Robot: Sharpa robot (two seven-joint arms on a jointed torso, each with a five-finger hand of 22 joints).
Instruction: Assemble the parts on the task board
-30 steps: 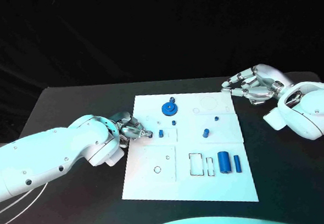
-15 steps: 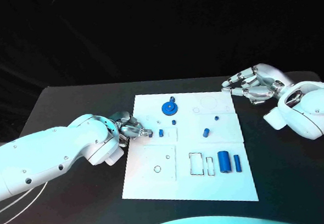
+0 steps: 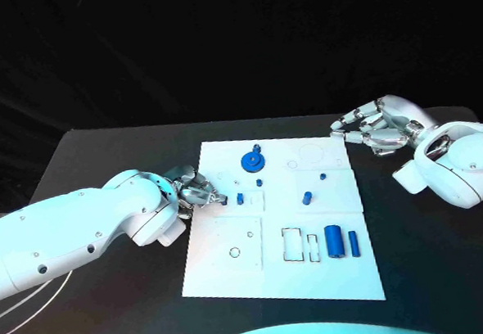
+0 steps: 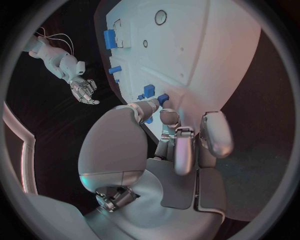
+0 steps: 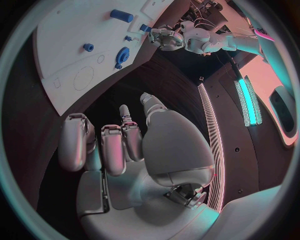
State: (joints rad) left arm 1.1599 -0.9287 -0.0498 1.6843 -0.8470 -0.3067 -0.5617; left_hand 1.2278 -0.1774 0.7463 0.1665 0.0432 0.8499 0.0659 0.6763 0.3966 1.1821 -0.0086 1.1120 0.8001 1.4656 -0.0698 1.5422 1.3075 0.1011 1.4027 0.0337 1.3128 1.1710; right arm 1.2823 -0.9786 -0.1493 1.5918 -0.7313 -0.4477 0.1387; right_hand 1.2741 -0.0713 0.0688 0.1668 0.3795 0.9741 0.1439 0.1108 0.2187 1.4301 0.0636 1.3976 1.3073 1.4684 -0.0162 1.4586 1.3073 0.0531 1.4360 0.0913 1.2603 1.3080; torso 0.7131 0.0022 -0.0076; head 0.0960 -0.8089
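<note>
you're early on: left hand (image 3: pixel 193 192) pinches a small blue part (image 4: pixel 163 98) at the task board's (image 3: pixel 235 258) left edge, right hand (image 3: pixel 375 129) empty, fingers loosely curled, off the far right corner, loose parts remain.

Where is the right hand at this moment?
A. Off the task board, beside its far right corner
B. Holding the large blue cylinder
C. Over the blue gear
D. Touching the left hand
A: in the head view the right hand sits over the black table, just beyond the task board, its fingers holding nothing.
</note>
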